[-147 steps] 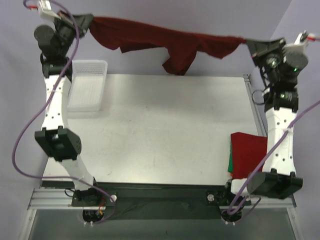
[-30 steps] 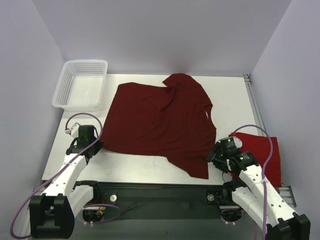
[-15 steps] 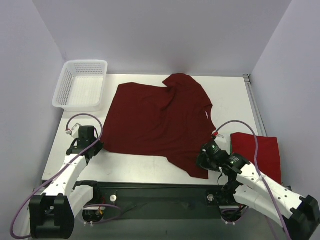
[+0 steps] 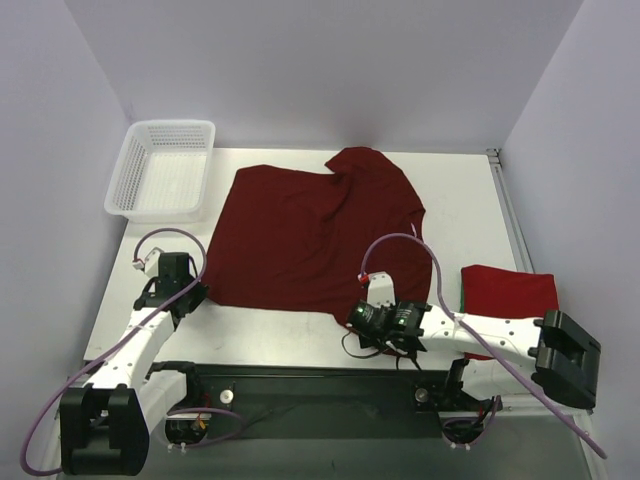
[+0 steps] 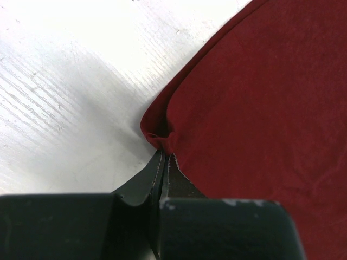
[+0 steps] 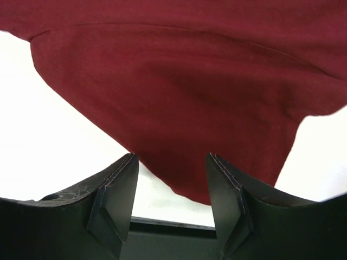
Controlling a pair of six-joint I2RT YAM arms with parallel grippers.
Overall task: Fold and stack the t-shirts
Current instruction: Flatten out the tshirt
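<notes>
A dark maroon t-shirt lies spread flat on the white table. My left gripper is shut on its near left corner. In the left wrist view the closed gripper pinches a small fold of the maroon cloth. My right gripper is low over the shirt's near right flap and stands open. In the right wrist view the maroon flap reaches down between the two fingers of the gripper, apart from both pads. A folded brighter red t-shirt rests at the table's right.
A white mesh basket stands at the back left corner. The right arm stretches leftward along the table's near edge, just above the black rail. Purple walls close in the back and both sides.
The right arm has swung left along the near edge, bringing its open gripper to the shirt's near right flap. The left gripper has come down. Earlier the shirt hung stretched between both raised grippers.
</notes>
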